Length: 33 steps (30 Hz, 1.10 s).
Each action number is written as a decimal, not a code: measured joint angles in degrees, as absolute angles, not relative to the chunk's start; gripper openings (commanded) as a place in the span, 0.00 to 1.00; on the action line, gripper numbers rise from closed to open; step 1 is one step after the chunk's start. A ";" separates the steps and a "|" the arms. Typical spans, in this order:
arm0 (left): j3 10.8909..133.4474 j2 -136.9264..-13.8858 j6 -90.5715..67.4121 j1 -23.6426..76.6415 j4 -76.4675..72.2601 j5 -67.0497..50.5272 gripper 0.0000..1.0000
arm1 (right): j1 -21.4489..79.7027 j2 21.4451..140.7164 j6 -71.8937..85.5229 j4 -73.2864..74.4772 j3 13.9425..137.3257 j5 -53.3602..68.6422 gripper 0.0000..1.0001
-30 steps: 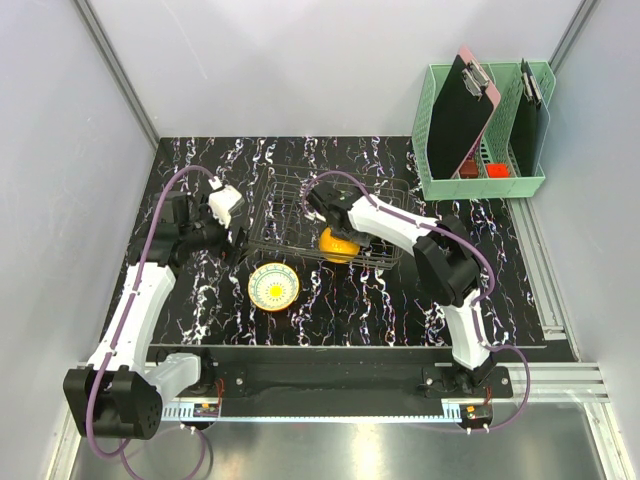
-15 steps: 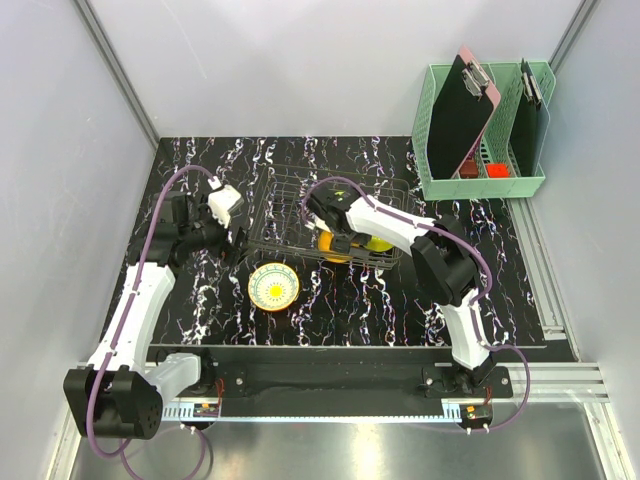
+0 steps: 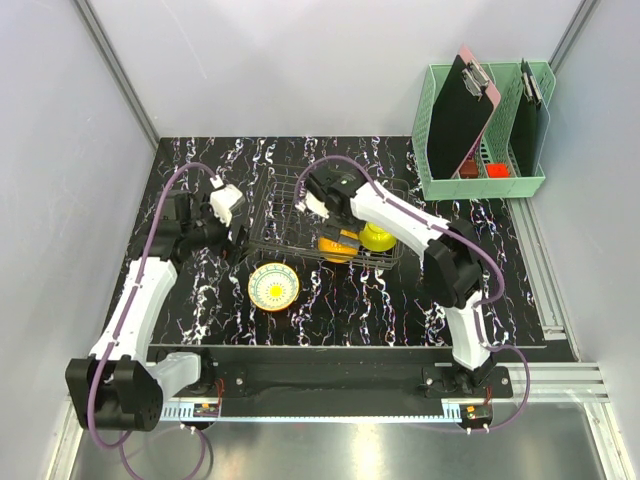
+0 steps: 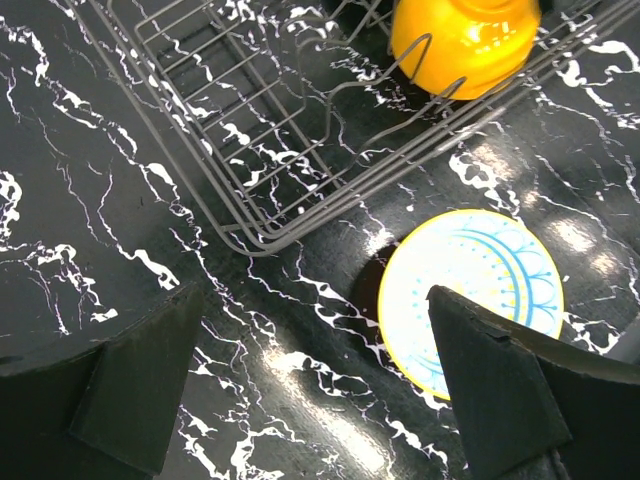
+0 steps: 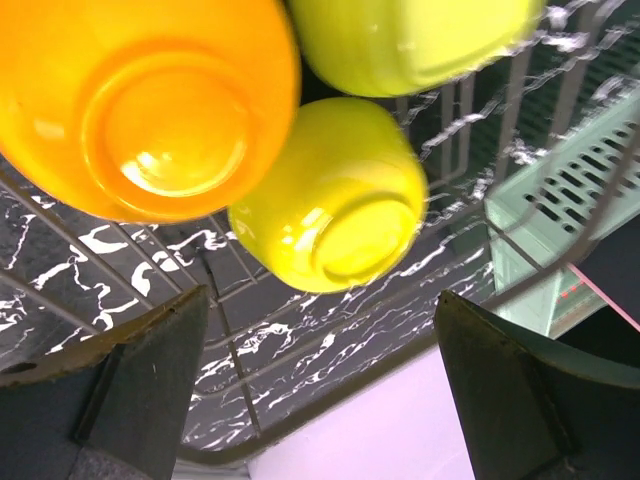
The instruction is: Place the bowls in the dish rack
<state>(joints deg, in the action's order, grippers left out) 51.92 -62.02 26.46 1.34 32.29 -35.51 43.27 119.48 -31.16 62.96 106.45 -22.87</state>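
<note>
Orange bowl (image 5: 150,110): base up inside the rack (image 3: 280,205), at its near edge. A second ago my right gripper (image 5: 320,300) sat low over it; from above my fingers still partly cover it.
Yellow-green bowl (image 5: 330,205): base up in the rack, right beside the orange one on its right. My arm hid it a second ago; from above it now shows plainly.
Lime bowl (image 5: 410,40): only its lower part shows in my right wrist view, over the wires just past the yellow-green one. From above my arm covers it.
Right gripper: has lifted a little and still hangs over the middle of the rack. Fingers spread wide, nothing between them.
What that means: I judge a placement is just finished and let go, so three bowls are in the rack.
Left gripper (image 4: 312,295): fingers apart and empty, hanging over the table (image 3: 330,310) left of the rack's near-left corner. It has hardly moved in the last second.
Cream bowl (image 4: 470,290): open side up on the table, outside the rack, just in front of its near-left corner and near my left fingers.
Red-orange bowl: I see it in no view.
Mint basket (image 3: 480,185): stands well apart at the far right with clipboards (image 3: 460,110) upright in it. There is something small and red low inside that I cannot identify.
Still to do: by my reckoning the cream bowl goes next, and my left gripper is the closer one.
</note>
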 measured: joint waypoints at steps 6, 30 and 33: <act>51.94 -64.97 25.21 1.32 29.17 -31.88 0.99 | 41.10 116.62 -29.30 61.87 109.67 -23.07 0.90; 56.55 -81.87 26.50 1.15 26.63 -41.80 0.99 | 34.87 110.34 -27.29 57.87 105.69 -25.52 0.85; 56.55 -81.84 27.79 0.89 28.08 -44.53 0.99 | 34.87 110.30 -27.27 57.69 105.69 -25.93 0.84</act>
